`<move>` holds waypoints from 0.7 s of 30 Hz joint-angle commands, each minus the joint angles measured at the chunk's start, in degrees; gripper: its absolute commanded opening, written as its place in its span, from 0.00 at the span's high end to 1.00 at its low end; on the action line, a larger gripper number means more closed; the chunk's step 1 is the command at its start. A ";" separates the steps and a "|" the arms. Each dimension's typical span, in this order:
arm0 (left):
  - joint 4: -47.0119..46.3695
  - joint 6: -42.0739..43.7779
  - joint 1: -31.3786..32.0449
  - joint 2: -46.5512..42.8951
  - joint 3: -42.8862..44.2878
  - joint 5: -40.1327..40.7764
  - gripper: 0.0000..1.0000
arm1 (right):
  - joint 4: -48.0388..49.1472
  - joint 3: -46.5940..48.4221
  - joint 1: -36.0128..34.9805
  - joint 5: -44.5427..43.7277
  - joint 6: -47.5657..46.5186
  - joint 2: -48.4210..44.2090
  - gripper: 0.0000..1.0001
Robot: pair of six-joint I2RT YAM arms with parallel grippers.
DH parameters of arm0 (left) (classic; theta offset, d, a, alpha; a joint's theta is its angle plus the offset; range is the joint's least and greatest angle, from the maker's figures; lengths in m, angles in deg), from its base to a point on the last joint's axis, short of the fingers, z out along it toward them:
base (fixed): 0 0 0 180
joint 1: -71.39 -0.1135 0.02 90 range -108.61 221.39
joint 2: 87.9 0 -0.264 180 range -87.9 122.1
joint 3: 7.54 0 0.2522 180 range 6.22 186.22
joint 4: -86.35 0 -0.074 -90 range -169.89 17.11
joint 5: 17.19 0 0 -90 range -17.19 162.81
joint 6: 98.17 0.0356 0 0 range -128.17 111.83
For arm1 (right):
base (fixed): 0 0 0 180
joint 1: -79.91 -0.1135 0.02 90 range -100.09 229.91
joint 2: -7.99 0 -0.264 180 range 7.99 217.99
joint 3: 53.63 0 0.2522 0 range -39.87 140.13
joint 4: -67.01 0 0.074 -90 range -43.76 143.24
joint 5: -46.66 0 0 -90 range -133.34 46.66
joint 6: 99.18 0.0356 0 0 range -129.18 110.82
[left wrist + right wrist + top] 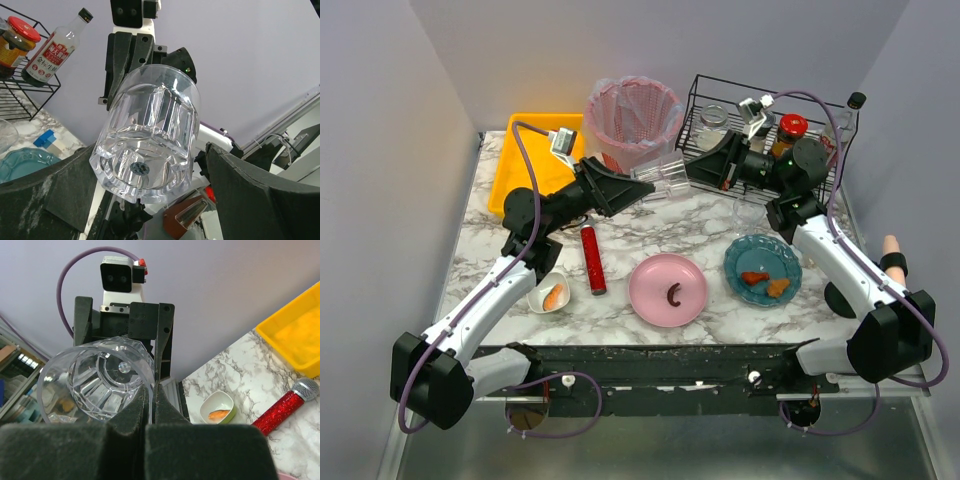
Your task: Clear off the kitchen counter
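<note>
While the clear glass (665, 178) hangs above the marble counter (650, 225), just in front of the pink bin (633, 118), both grippers meet at it. Left gripper (638, 184): fingers spread wide on either side of the glass base. Right gripper (692, 172): fingers pressed together, pinching the glass rim. On the counter in front of the bin lie a red microphone (592, 260), a pink plate (667, 289) and a blue plate (762, 269).

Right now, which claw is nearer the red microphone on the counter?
Left. The left claw hangs just above and behind the red microphone; the right claw is farther back toward the wire rack, pinching a clear glass.
</note>
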 commanded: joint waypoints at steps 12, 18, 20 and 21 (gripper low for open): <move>-3.48 -0.32 0.24 -0.90 -0.16 1.44 0.22 | 2.03 -1.53 -0.16 1.73 0.54 -0.21 0.99; -5.59 -0.68 0.24 -1.08 -0.95 1.26 0.49 | 1.86 -1.53 -0.16 1.64 0.45 0.14 0.96; -5.33 -0.59 0.24 -0.99 -0.95 1.26 0.68 | 1.42 -1.53 -0.16 1.55 0.28 0.40 0.79; -4.81 -0.24 0.24 -0.99 -0.78 1.18 0.78 | 1.07 -1.44 -0.08 1.64 0.01 0.49 0.70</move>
